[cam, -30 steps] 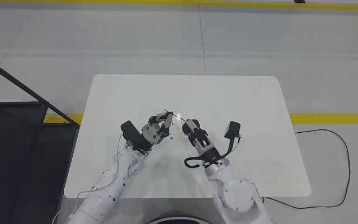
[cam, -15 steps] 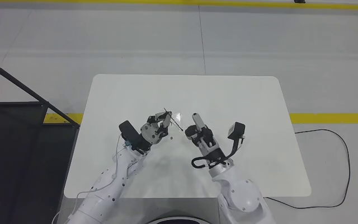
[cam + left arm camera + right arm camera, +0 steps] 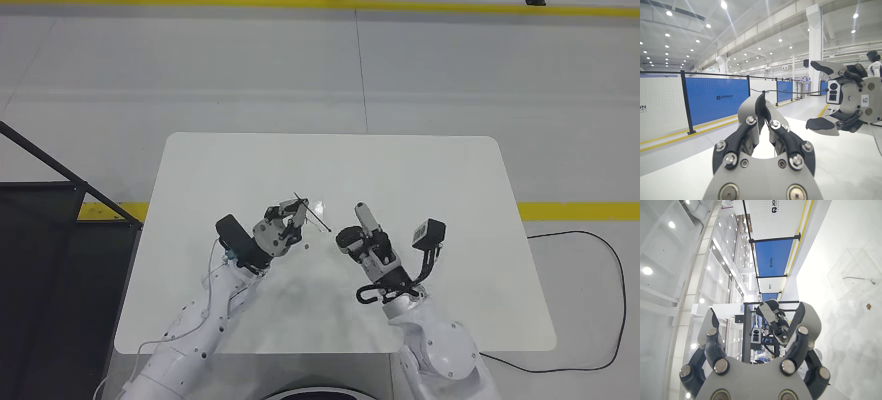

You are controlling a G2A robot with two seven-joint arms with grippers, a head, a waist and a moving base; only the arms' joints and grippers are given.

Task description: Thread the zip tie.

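Observation:
The zip tie (image 3: pixel 313 216) is a thin black strap held above the white table (image 3: pixel 440 180). My left gripper (image 3: pixel 292 213) is shut on it near one end. In the left wrist view the zip tie (image 3: pixel 791 92) runs sideways out of the left gripper (image 3: pixel 762 98) toward my right gripper (image 3: pixel 808 94), which stands open a short way off, its far end near that gripper's palm. The right gripper (image 3: pixel 361 216) sits to the right of the strap, not touching it. In the right wrist view the right gripper (image 3: pixel 756 309) is open and faces the left gripper (image 3: pixel 775 321).
A clear plastic box (image 3: pixel 853 273) with a thin dark strap inside lies on the table (image 3: pixel 838 332), with a small brown speck (image 3: pixel 868 306) beside it. A black frame (image 3: pixel 40 160) stands past the table's left edge.
My right gripper has drawn back to the right, away from the zip tie's end, and now stands open. The left gripper still holds the tie in about the same place.

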